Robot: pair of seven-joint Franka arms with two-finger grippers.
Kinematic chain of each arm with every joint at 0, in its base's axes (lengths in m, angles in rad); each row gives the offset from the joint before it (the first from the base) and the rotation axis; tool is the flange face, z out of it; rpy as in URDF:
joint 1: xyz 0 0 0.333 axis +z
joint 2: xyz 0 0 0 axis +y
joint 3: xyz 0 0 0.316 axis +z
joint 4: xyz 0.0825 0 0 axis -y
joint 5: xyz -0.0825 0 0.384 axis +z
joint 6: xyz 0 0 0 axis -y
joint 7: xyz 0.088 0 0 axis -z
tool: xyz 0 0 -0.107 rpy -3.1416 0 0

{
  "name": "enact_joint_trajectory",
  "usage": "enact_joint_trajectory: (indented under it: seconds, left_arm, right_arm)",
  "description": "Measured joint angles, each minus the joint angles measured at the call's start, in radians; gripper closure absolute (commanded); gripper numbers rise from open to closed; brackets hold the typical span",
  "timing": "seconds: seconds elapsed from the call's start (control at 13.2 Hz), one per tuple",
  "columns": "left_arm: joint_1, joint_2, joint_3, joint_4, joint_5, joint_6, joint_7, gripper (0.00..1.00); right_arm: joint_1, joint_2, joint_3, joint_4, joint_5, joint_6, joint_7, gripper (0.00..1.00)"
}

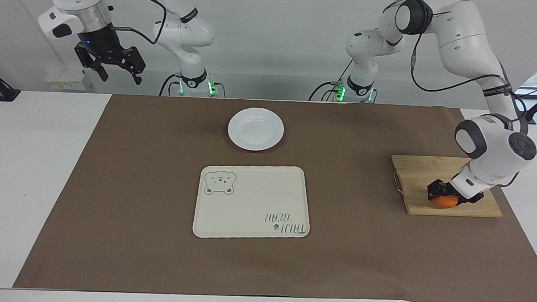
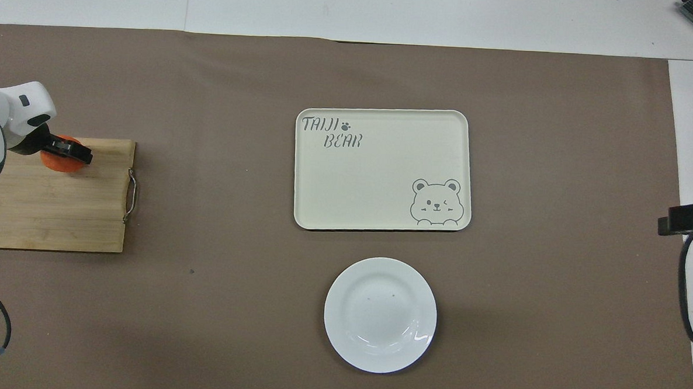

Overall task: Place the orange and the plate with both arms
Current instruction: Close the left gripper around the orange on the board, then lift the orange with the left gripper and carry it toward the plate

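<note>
The orange (image 1: 445, 202) lies on a wooden cutting board (image 1: 419, 174) at the left arm's end of the table. My left gripper (image 1: 449, 197) is down on the board, its open fingers on either side of the orange. In the overhead view the left gripper (image 2: 63, 150) covers part of the orange (image 2: 54, 162). The white plate (image 1: 256, 129) sits empty on the brown mat near the robots, also seen in the overhead view (image 2: 380, 314). My right gripper (image 1: 121, 79) is open and empty, and waits high off the right arm's end of the mat.
A cream tray with a bear drawing (image 1: 252, 202) lies mid-table, farther from the robots than the plate; it shows in the overhead view too (image 2: 382, 170). The cutting board (image 2: 47, 210) has a metal handle on the side toward the tray.
</note>
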Motion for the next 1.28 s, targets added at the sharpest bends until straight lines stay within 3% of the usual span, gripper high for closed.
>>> enact_joint_trajectory:
  seconds: [0.45,0.75,1.28]
  left_arm:
    - [0.000,-0.043,-0.001,0.032,-0.014,-0.034,-0.022,1.00]
    - [-0.012,-0.126,-0.013,0.051,-0.016,-0.097,-0.135,1.00]
    - [-0.149,-0.285,-0.022,0.083,-0.016,-0.283,-0.439,1.00]
  right_arm:
    - [0.000,-0.002,0.000,-0.006,0.000,0.000,0.000,0.00]
    - [0.000,-0.005,0.000,-0.008,0.000,0.000,0.000,0.00]
    - [0.000,-0.007,0.000,-0.010,0.000,0.000,0.000,0.00]
